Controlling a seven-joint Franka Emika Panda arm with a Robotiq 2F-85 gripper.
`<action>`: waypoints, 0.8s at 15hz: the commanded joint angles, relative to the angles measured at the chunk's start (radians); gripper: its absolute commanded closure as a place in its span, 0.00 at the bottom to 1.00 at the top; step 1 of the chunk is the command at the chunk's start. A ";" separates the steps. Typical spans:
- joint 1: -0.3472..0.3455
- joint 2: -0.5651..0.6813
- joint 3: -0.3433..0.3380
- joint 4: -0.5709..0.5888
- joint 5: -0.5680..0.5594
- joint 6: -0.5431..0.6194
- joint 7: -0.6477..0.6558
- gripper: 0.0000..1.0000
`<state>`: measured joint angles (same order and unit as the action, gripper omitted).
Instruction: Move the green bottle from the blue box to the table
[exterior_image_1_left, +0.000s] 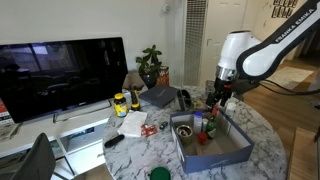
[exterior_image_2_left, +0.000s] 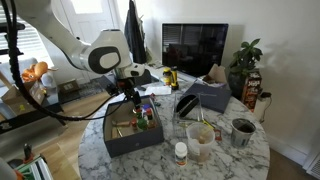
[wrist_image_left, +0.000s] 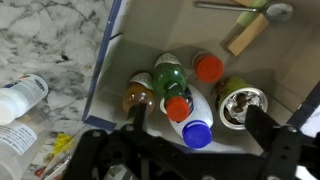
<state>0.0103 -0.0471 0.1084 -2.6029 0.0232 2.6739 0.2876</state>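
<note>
Seen from the wrist, looking straight down: at the far left a white bottle (wrist_image_left: 18, 95) rests on the white, grey-veined marble counter (wrist_image_left: 50, 40). Next comes the slanted wall of the blue box (wrist_image_left: 105, 60). Just inside that wall, a tight cluster of bottles stands upright. From the left there is a brown bottle (wrist_image_left: 138, 95), then the green bottle (wrist_image_left: 168, 73), which stands inside the box and touches its neighbours. Just below it is a white bottle with a blue cap (wrist_image_left: 197, 132). Further right are an orange-red cap (wrist_image_left: 208, 67) and a shiny metal lid (wrist_image_left: 238, 106). A wooden piece (wrist_image_left: 245, 35) lies on the box floor near the top right. The pincer (wrist_image_left: 200, 128) hangs above the cluster. Its dark fingers (wrist_image_left: 135, 125) are spread wide, one on each side of the bottles, and pinch nothing.

In an exterior view, a dark television (exterior_image_1_left: 60, 75) sits at the left. To its right are a yellow-labelled jar (exterior_image_1_left: 120, 103) and a potted plant (exterior_image_1_left: 150, 65). The box (exterior_image_1_left: 215, 158) is on the right part of the counter (exterior_image_1_left: 140, 150), and the white arm (exterior_image_1_left: 250, 55) reaches in from the right and over it.

In an exterior view, the arm (exterior_image_2_left: 100, 55) comes from the left and points down into the box (exterior_image_2_left: 130, 145). A clear cup (exterior_image_2_left: 200, 140) and a dark cup (exterior_image_2_left: 243, 130) stand further right.
</note>
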 joint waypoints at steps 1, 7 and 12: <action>0.015 0.005 -0.018 0.001 0.002 0.005 -0.004 0.00; -0.001 0.024 -0.037 -0.002 -0.022 0.040 0.110 0.00; 0.009 0.071 -0.046 0.017 0.002 0.016 0.126 0.21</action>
<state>0.0081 -0.0177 0.0696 -2.5975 0.0186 2.6873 0.3875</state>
